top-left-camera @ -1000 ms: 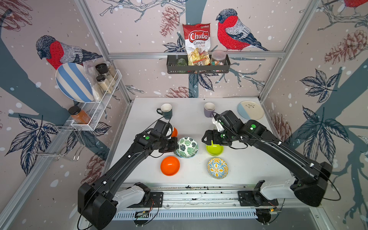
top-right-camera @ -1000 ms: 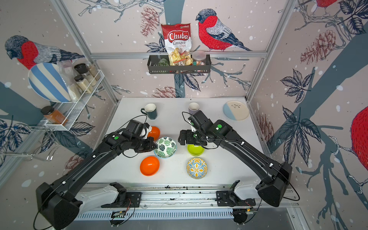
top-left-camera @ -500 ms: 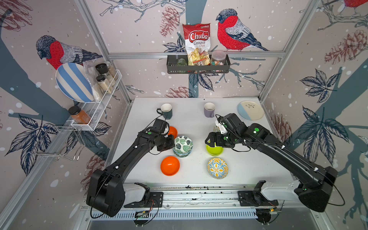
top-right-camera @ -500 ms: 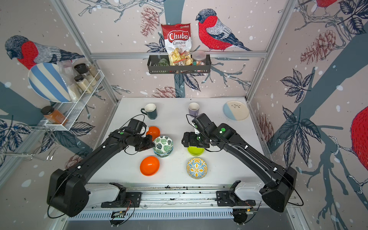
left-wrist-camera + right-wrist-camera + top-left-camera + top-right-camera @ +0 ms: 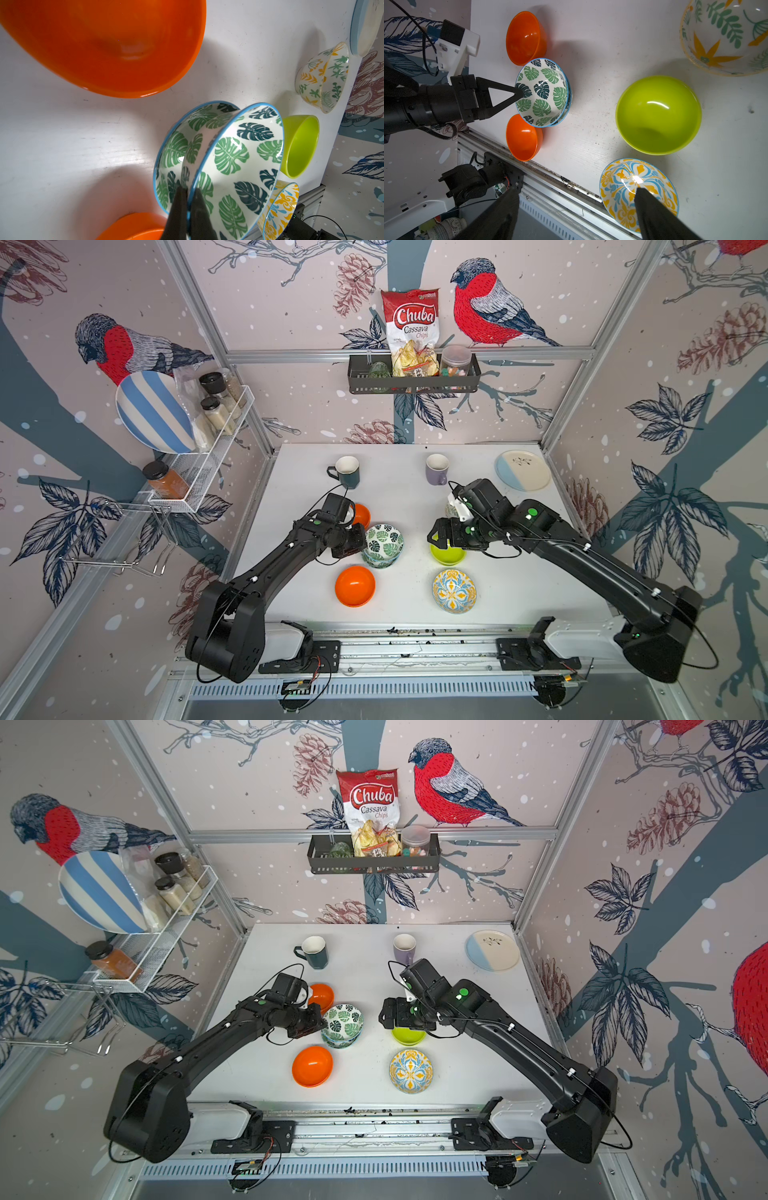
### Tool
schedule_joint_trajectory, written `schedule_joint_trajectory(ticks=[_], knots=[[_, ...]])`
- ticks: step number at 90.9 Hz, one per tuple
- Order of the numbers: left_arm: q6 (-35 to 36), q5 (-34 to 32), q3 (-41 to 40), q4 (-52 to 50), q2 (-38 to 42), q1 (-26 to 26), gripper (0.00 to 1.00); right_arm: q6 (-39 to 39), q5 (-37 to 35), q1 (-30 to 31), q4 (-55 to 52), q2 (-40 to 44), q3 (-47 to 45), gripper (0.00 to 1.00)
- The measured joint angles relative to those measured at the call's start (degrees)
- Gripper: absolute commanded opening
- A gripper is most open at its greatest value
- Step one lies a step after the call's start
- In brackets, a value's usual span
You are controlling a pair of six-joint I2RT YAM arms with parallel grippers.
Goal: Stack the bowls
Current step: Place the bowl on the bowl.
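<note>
The left tool [image 5: 188, 193] pinches the rim of the top leaf bowl [image 5: 239, 158], tilted inside the other leaf bowl [image 5: 172, 149] near the lime green bowl [image 5: 448, 554], and the right tool [image 5: 576, 190] hangs wide open over it.

mid-left on the counter [image 5: 399, 497], an upper bowl [image 5: 384, 540] sits tilted inside a lower bowl [image 5: 176, 145]. a back bowl [image 5: 362, 516] lies just behind and left of them, a front bowl [image 5: 355, 585] just before them. to their right lies a middle bowl [image 5: 448, 556], a near bowl [image 5: 454, 590] before it, a far bowl [image 5: 724, 37] behind it. a left mug [image 5: 347, 470], a right mug [image 5: 437, 468] and, rightmost, a plate [image 5: 523, 470] stand along the back.
</note>
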State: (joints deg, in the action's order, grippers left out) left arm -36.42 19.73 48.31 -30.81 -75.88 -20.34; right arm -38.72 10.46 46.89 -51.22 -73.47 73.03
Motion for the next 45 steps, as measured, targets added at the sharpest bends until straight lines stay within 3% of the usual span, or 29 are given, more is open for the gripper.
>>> schedule_joint_trajectory(ticks=[45], knots=[[-0.7, -0.2, -2.4, 2.4, 0.0, 0.3, 0.00, 0.0, 0.4, 0.0, 0.4, 0.0, -0.9, 0.87]])
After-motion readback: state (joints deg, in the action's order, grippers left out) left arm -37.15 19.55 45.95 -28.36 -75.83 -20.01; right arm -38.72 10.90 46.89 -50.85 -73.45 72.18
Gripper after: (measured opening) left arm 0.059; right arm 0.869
